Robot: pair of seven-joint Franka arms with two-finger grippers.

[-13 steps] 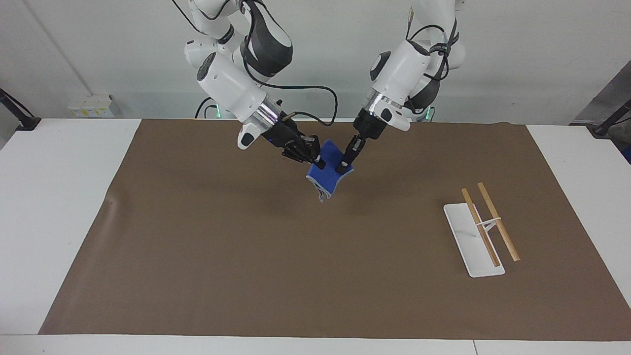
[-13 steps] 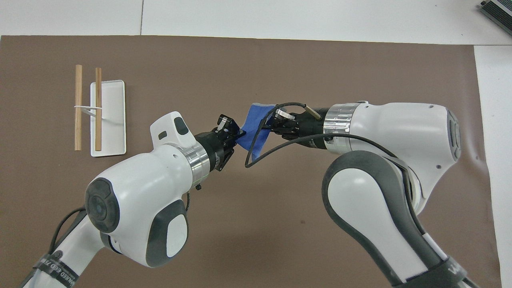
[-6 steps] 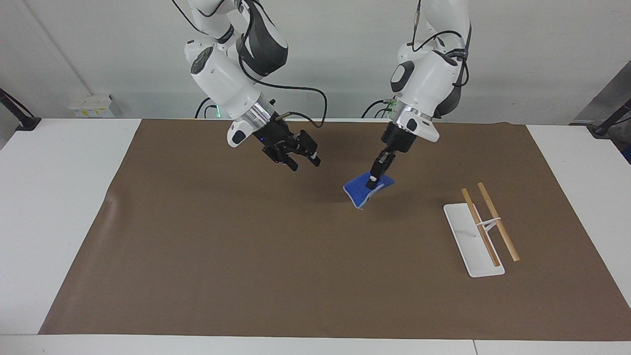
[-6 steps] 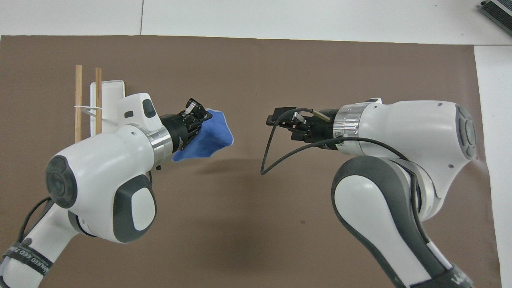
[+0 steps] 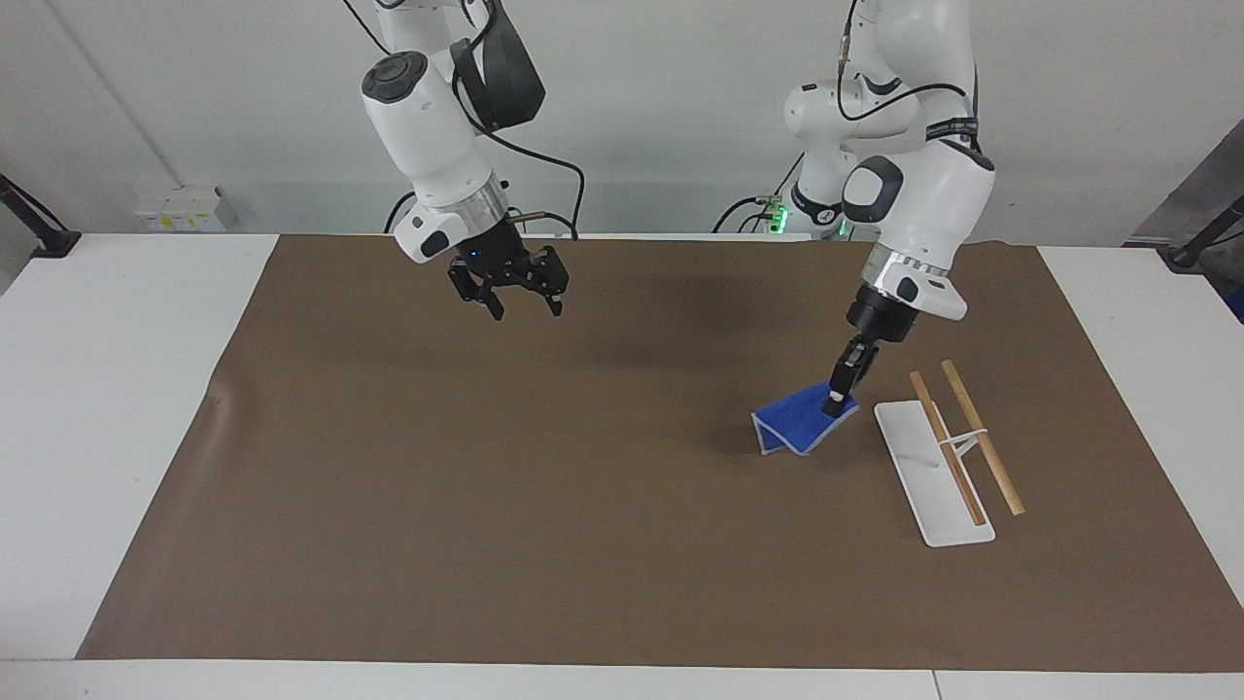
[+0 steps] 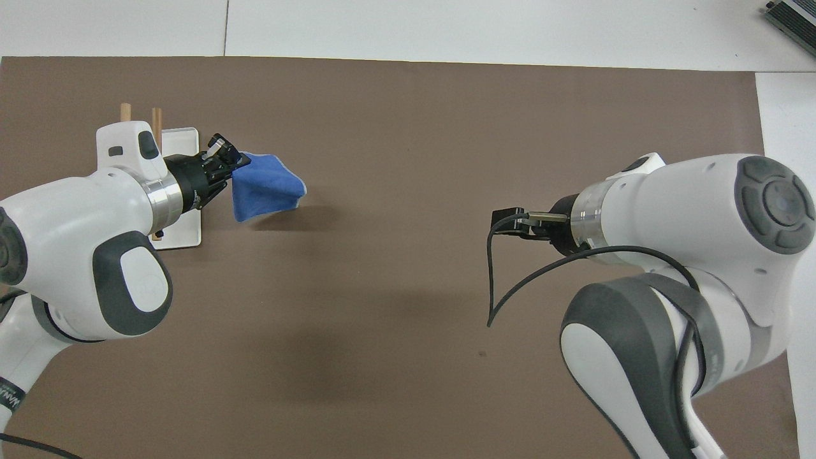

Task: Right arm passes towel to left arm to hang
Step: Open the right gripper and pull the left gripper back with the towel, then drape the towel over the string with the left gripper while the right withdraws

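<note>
Starting at the right arm's end of the surface (image 5: 126, 389): the right hand (image 5: 513, 292) hangs empty over the brown mat (image 5: 544, 506), its fingers spread wide, well apart from everything else (it is moving away).

The middle of the mat is bare, so there is open room for moving.

Toward the left arm's end, the left hand (image 5: 842, 389) is pinched shut on one corner of the towel (image 5: 799, 424). The blue cloth droops from that grip down and away toward the middle of the surface, its low edge close over the mat; whether it touches I cannot tell.

Just beside the towel stands the rack (image 5: 948, 449): a white base (image 5: 923, 486) carrying two wooden rails (image 5: 980, 436). The rails' long axis runs from nearer the robots to farther from them, across the direction in which the towel must travel. The hand-over looks done; hanging is the step left. The left hand probably has to lift the cloth above the rails before crossing them, otherwise the trailing edge may catch the near rail or the base's rim.
</note>
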